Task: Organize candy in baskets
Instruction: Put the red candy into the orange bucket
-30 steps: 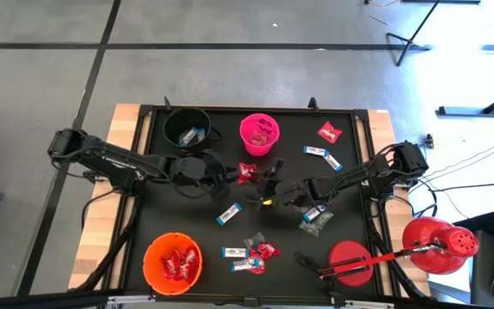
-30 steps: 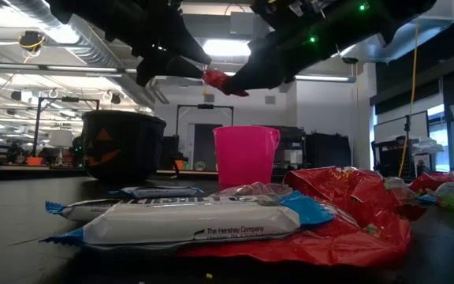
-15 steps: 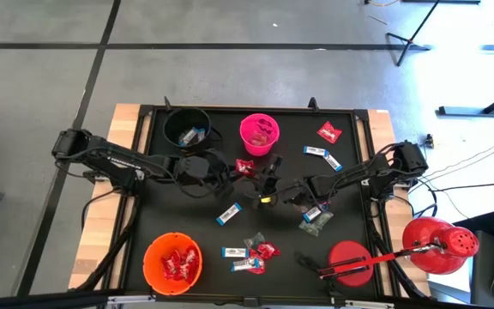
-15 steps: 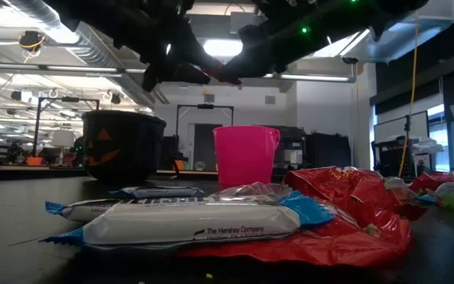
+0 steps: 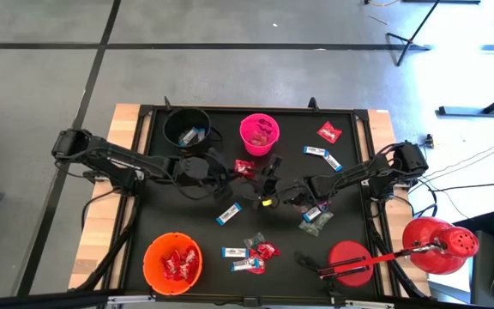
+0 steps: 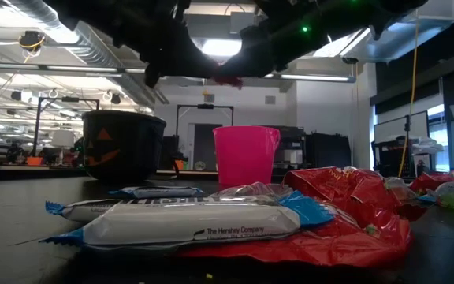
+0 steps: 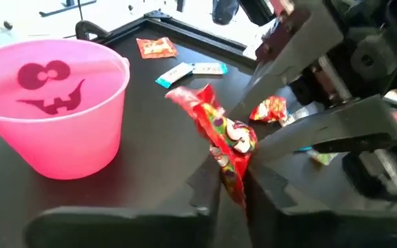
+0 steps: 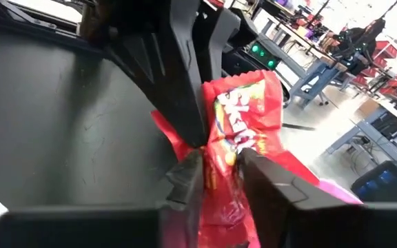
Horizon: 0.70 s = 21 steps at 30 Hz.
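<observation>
Both grippers meet over the middle of my table: left gripper (image 7: 231, 180) and right gripper (image 8: 216, 169) each clenched on the same red candy packet (image 5: 244, 167), held up in the air just beside the pink bucket (image 5: 259, 133). I see the black bucket (image 5: 187, 127) at the far left and the orange bucket (image 5: 172, 263) near me, with loose sweets scattered between.

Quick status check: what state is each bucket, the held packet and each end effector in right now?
Black bucket: upright, holds a bar.
Pink bucket: upright.
Orange bucket: upright, holds red packets.
Red packet: in the air, pinched from both sides.
Left end effector: shut on the packet.
Right end effector: shut on the same packet.
</observation>
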Motion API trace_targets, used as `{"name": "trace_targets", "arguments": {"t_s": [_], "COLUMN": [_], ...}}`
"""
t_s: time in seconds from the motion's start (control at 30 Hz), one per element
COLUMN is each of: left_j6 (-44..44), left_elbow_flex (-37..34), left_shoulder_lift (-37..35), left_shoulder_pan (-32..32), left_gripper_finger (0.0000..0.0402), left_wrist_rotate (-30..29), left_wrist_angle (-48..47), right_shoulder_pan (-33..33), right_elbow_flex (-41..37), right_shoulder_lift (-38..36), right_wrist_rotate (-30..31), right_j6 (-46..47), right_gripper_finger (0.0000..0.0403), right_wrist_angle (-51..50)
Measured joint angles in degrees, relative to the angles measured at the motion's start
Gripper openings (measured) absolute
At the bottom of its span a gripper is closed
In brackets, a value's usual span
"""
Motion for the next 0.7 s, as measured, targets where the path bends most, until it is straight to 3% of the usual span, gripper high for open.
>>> {"name": "trace_targets", "arguments": {"t_s": [0.1, 0.37, 0.7], "left_j6": [0.45, 0.16, -1.76], "left_elbow_flex": [-0.02, -0.02, -0.02], "left_shoulder_lift": [-0.92, -9.09, -22.80], "left_shoulder_pan": [-0.09, -1.21, -11.16], "left_gripper_finger": [0.0006, 0.0008, 0.0004], "left_wrist_rotate": [-0.02, 0.09, 12.90], "left_wrist_angle": [-1.64, -14.35, -30.74], "right_shoulder_pan": [0.04, 0.80, 1.52], "right_elbow_flex": [0.02, 0.03, 0.02], "right_shoulder_lift": [-0.02, -0.89, -2.93], "right_wrist_rotate": [-0.11, 0.09, 1.39], "right_j6": [0.29, 0.42, 0.80], "right_gripper_finger": [0.0151, 0.0243, 0.0245], "right_wrist_angle": [0.02, -0.38, -4.24]}}
